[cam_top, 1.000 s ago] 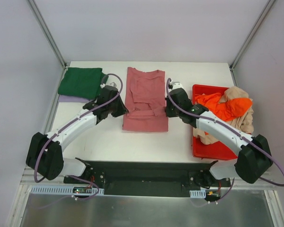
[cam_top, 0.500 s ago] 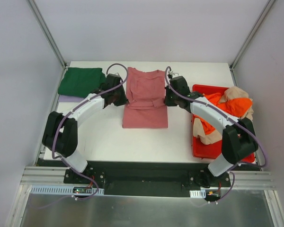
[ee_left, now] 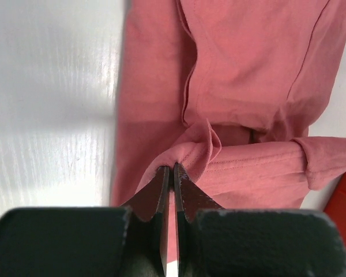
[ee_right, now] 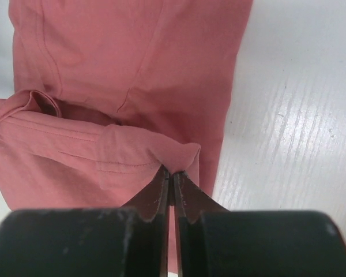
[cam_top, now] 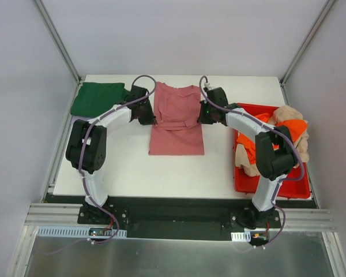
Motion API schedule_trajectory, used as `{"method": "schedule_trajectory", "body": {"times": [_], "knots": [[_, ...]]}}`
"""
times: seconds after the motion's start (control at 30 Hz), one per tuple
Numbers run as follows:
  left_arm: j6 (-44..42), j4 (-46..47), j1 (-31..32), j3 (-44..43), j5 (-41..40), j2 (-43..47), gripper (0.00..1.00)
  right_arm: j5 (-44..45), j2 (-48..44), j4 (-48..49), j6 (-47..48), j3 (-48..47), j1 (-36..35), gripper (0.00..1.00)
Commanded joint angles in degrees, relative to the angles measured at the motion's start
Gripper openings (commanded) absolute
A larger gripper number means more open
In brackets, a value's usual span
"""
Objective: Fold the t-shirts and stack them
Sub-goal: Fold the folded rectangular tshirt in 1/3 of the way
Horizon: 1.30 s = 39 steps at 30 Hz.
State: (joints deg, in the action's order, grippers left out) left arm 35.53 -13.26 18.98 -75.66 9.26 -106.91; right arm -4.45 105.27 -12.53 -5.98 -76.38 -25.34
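With a dark green tee folded on the bench, the rose-red tee is mid-fold, the left hand and right hand each pinching its cloth, while the orange tee and beige tee wait in the red bin.

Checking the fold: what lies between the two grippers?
In the top view, only the dusty rose-red cloth t-shirt, its pinched fold spanning from left gripper to right gripper.

Rose-red tee part-folded centrally, dark green tee folded far left

Red plastic bin at the right edge of white table
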Motion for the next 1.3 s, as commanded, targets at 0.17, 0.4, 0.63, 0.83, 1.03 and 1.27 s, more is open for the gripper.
{"method": "schedule_trajectory", "body": {"times": [0.17, 0.4, 0.63, 0.83, 1.03, 1.27], "knots": [[-2.04, 0.16, -1.40, -4.06, 4.19, -3.30, 0.04, -2.05, 2.48, 1.64, -2.28, -3.34, 1.87, 0.10], [-2.13, -0.37, -2.72, -2.92, 5.42, 0.11, 0.66, -5.13, 1.52, -1.00, -2.02, -5.36, 2.49, 0.50], [-0.90, -0.28, -2.72, 6.82, 2.61, 13.11, 0.99, -10.40, -8.32, 2.51, -2.99, 5.17, 0.30, 0.96], [2.79, -0.19, -2.64, 21.75, 1.47, 25.42, 0.99, -16.37, -6.41, 4.89, -3.43, 5.20, -5.50, 0.96], [4.55, -0.28, -2.64, 32.23, -2.66, 36.59, 0.99, -17.35, 3.34, 8.83, -5.01, -1.65, -10.16, 0.96], [4.02, -0.37, -2.64, 34.96, -2.66, 39.59, 0.99, -11.92, 17.32, 9.11, -4.22, -19.14, -9.46, 0.96]]}}
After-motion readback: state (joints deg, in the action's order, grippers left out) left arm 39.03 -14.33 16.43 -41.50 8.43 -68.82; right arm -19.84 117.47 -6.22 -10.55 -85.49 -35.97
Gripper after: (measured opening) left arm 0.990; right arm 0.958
